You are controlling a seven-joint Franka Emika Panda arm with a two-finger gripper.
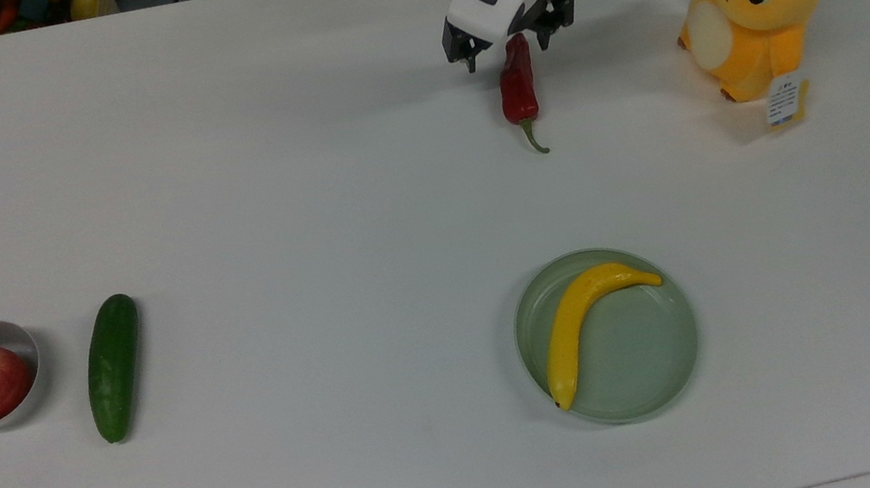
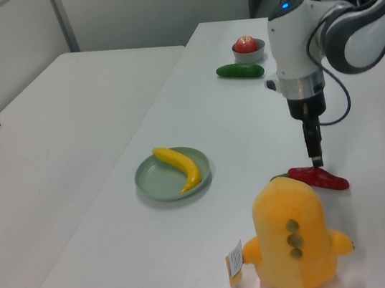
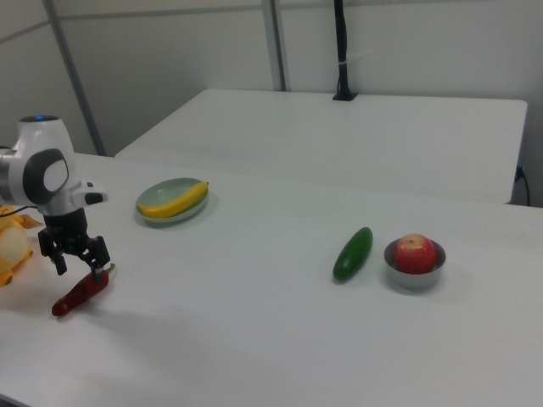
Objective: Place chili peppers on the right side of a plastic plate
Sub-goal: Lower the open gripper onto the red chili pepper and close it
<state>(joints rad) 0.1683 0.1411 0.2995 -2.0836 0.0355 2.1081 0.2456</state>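
the gripper (image 1: 511,49) hung open right above the far end of the chili (image 1: 517,84), fingers either side of it and not touching yet, while the chili lay flat on the table (image 1: 308,212), well apart from the plate (image 1: 664,365). i'd say the trick was dropping straight down and pinching across the fat middle, not the tip. then set it beside the plate (a banana (image 1: 579,326) already sat inside).

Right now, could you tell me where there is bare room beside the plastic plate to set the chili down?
The round pale-green plastic plate has bare white table on every side. Inside it, the yellow banana fills the top view's left half. It is crowded where the open gripper hangs over the red chili, near the orange plush toy.
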